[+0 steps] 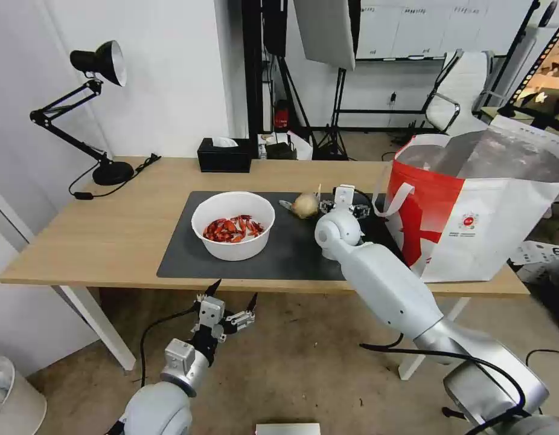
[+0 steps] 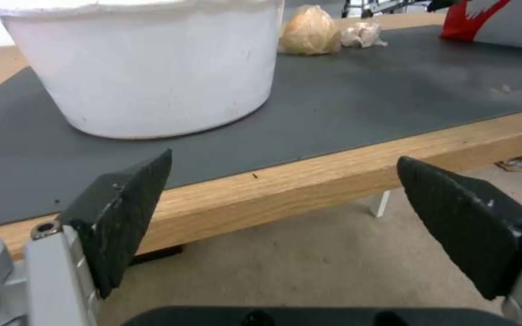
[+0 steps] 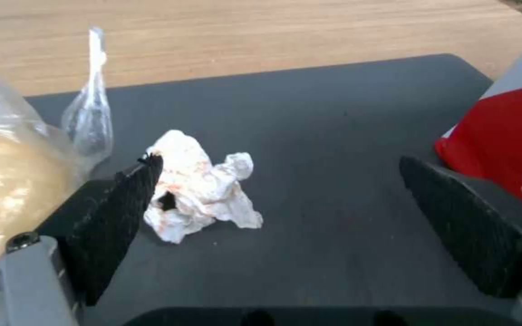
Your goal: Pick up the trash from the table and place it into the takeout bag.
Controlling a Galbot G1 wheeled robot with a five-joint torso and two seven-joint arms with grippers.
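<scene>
Your right gripper (image 3: 279, 199), jaws spread wide, sits low over the crumpled tissue wad (image 3: 199, 185) on the grey mat (image 3: 333, 122) beside the takeout bag (image 3: 503, 131). It looks light and soft; pinch its bunched middle.

A black desk lamp (image 1: 98, 66) and black tissue box (image 1: 224, 156) stand well apart.

Colours and patterns on the desk

The table (image 1: 110, 229) is finished in light wood grain with white legs, and the mat (image 1: 291, 254) is plain dark grey. A white bowl (image 1: 233, 225) is filled with red scraps (image 1: 232, 229). The ball (image 1: 305, 205) is tan; the wad (image 3: 197, 185) is white, flecked orange. The takeout bag (image 1: 472, 223) is marked white and red, lined silver, with a small red round logo (image 1: 468, 221). The tissue box (image 1: 224, 158) is black.
</scene>
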